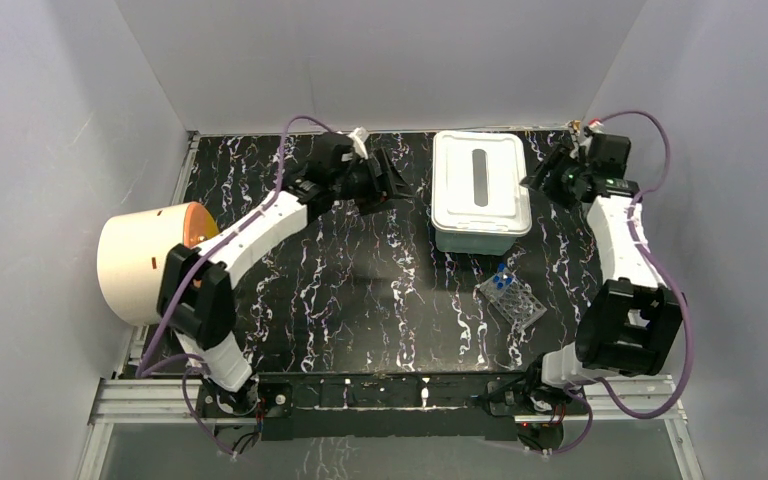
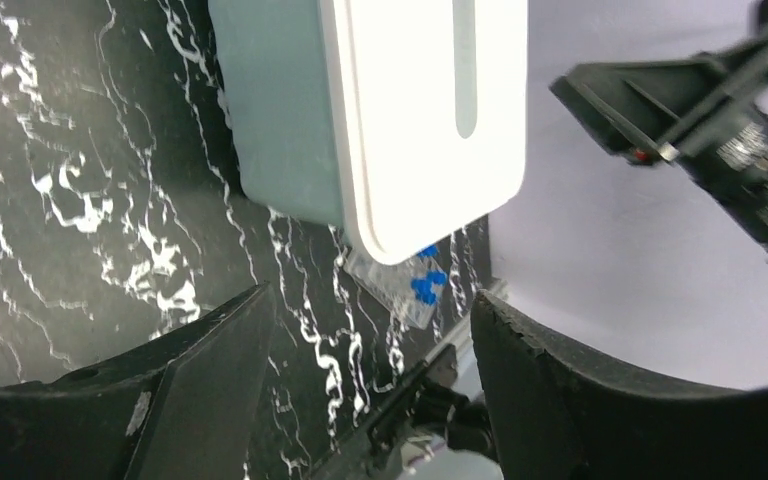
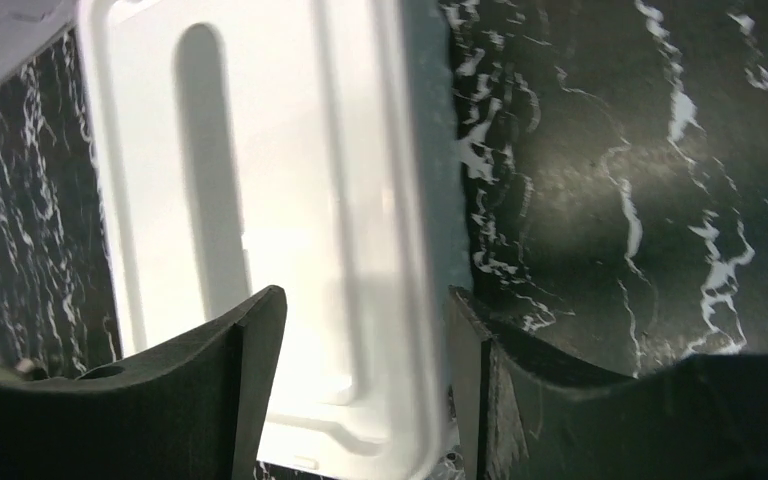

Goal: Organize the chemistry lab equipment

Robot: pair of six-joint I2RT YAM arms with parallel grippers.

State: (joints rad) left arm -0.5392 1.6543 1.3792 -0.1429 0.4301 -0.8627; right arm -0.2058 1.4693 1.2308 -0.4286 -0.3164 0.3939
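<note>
A clear tube rack with tiny blue-capped tubes lies on the black marbled table, in front of a white lidded bin. In the left wrist view the rack peeks out past the bin's corner. My left gripper hangs open just left of the bin, and nothing is between its fingers. At the bin's right side my right gripper is open too. It is over the right edge of the lid, its jaws holding nothing.
A large cream cylinder with an orange face lies at the table's left edge beside the left arm. Grey walls close in the back and both sides. The bin's lid has a long slot. The right arm's gripper shows in the left wrist view.
</note>
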